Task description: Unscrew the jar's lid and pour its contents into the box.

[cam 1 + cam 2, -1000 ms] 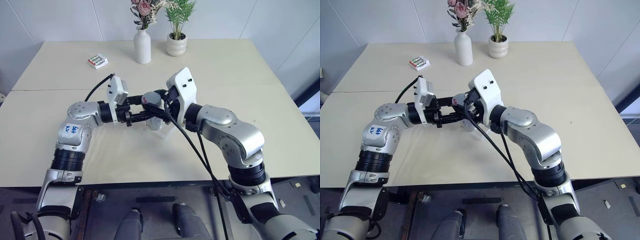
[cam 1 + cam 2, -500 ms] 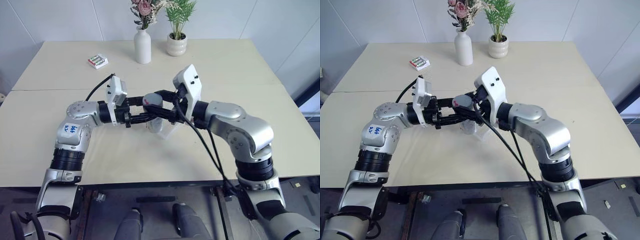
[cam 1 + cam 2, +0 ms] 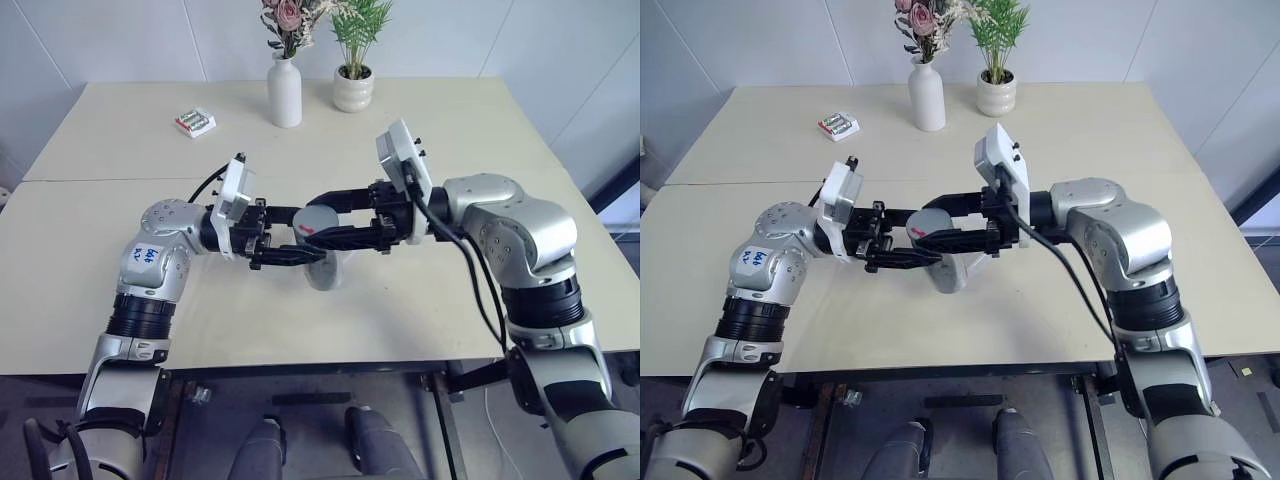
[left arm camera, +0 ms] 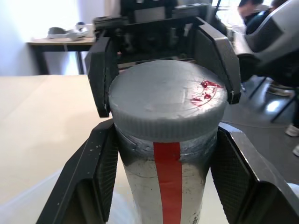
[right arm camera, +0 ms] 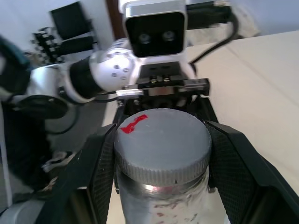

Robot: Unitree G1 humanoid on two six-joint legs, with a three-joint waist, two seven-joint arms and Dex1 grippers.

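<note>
While the left gripper pinched the jar by its body from the robot's left, the right gripper came in level from the right and clamped the lid, so the 2 met head-on across an upright jar held above the table. Turning the lid looked to hinge on that vertical axis between opposed grips. Battery pack, vase and plant pot stood well clear behind; I could not make out the box.

Head cameras are looking down over the worktop from above; both wrist cameras are peering in close from opposite sides, sharing the lid and facing each other.
</note>
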